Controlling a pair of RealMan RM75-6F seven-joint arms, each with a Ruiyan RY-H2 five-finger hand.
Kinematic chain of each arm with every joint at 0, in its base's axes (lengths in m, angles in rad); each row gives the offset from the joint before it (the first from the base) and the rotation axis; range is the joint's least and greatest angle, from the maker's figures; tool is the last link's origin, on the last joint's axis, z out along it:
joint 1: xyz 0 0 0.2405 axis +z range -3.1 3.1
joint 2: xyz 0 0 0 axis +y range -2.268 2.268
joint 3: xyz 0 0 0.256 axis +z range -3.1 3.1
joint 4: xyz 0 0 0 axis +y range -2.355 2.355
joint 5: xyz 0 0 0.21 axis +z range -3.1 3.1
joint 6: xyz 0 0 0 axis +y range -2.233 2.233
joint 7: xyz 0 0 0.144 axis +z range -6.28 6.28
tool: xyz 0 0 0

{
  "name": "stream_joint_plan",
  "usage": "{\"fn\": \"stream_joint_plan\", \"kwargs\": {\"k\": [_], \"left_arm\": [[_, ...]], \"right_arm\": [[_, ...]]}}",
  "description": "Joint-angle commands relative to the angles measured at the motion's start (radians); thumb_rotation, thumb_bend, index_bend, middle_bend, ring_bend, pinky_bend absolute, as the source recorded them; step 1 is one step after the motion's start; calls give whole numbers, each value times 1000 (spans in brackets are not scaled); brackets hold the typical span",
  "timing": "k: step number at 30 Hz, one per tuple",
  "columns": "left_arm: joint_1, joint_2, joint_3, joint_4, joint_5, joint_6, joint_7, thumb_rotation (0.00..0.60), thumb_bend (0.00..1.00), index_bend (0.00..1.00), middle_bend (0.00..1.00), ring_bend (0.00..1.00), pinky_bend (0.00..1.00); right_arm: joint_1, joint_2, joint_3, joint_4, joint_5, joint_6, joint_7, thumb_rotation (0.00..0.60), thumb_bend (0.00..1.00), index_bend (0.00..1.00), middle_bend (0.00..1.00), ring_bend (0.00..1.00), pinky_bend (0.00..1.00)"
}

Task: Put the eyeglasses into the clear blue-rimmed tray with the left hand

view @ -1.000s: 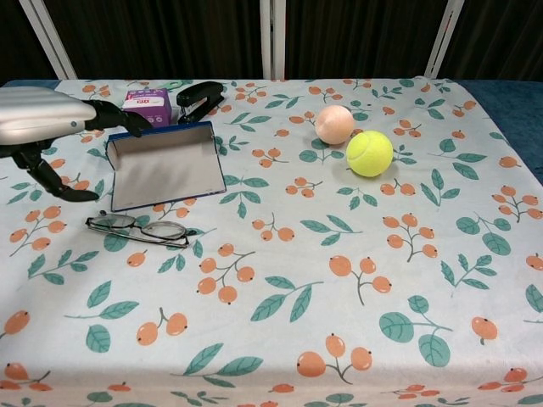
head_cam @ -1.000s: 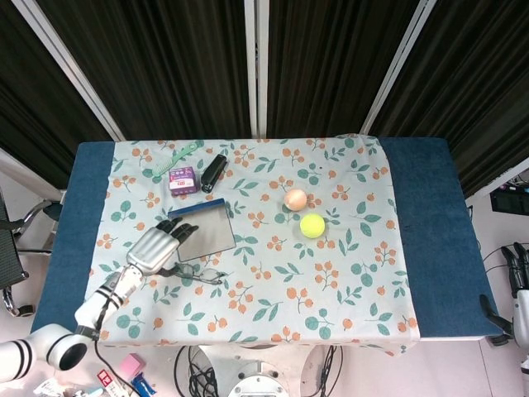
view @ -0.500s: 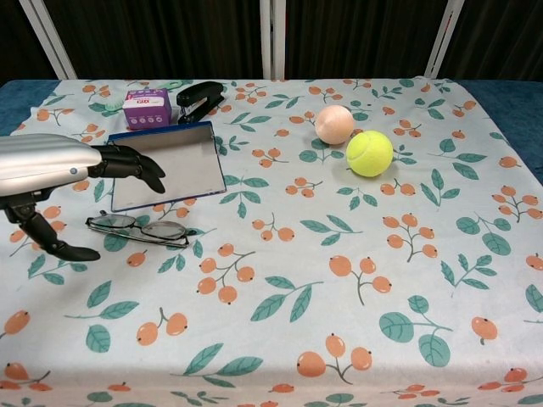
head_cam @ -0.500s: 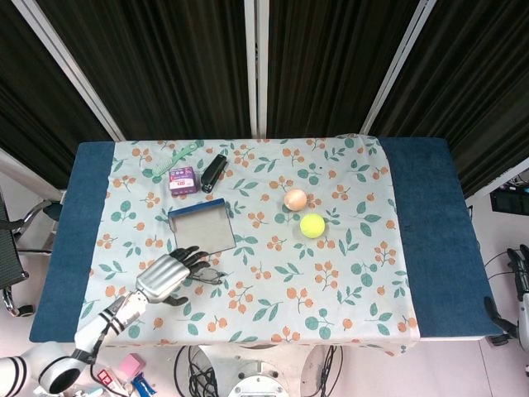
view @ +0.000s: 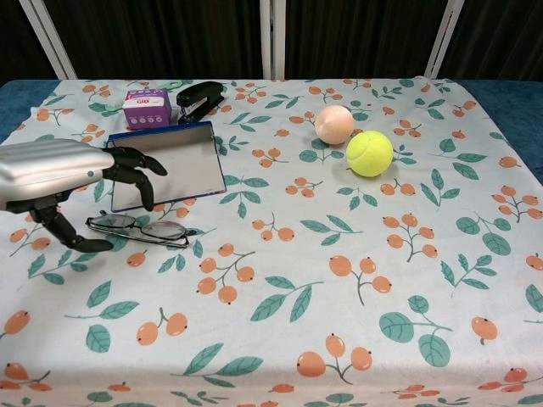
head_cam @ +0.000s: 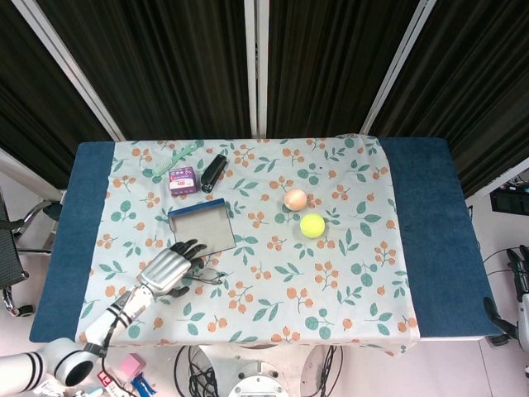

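Note:
The eyeglasses (view: pixel 140 227) lie flat on the floral cloth, just in front of the clear blue-rimmed tray (view: pixel 161 130). My left hand (view: pixel 59 170) hovers over their left end. Its fingers (view: pixel 136 168) curve down above the left lens and the thumb (view: pixel 59 235) reaches toward the frame's near side; nothing is gripped. In the head view the left hand (head_cam: pixel 169 269) covers part of the eyeglasses (head_cam: pixel 208 275), below the tray (head_cam: pixel 197 205). Only a sliver of my right hand (head_cam: pixel 521 273) shows, at the far right edge off the table.
A purple box (view: pixel 146 108) and a black stapler (view: pixel 199 99) sit behind the tray, with a green comb (head_cam: pixel 176 159) further back. A peach ball (view: pixel 334 124) and a tennis ball (view: pixel 369 153) rest at centre right.
My left hand came off the tray toward the near edge, then settled lower over the left end of the eyeglasses with its fingers curling down. The eyeglasses have not moved.

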Motion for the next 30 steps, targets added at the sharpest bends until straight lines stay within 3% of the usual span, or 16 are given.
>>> {"fn": "stream_joint_plan", "kwargs": {"k": [1, 7, 20, 25, 30], "left_arm": [[1, -6, -2, 5, -5, -1, 7, 600, 262, 378, 85, 50, 184], [1, -23, -8, 22, -20, -5, 20, 600, 310, 411, 87, 50, 184], [1, -15, -1, 35, -31, -19, 44, 600, 314, 401, 87, 50, 184], [0, 2, 9, 24, -30, -30, 53, 600, 320, 452, 86, 50, 184], [5, 24, 15, 2, -43, -38, 53, 593, 384, 469, 87, 50, 184]], "right_arm": [[1, -2, 0, 3, 2, -4, 0, 600, 218, 0, 0, 0, 0], [3, -5, 0, 7, 3, -9, 1, 600, 218, 0, 0, 0, 0], [2, -4, 1, 8, 8, -11, 1, 600, 219, 0, 0, 0, 0], [1, -5, 2, 8, 8, -10, 0, 600, 226, 0, 0, 0, 0], [1, -5, 2, 7, 6, -8, -2, 600, 226, 0, 0, 0, 0]]}}
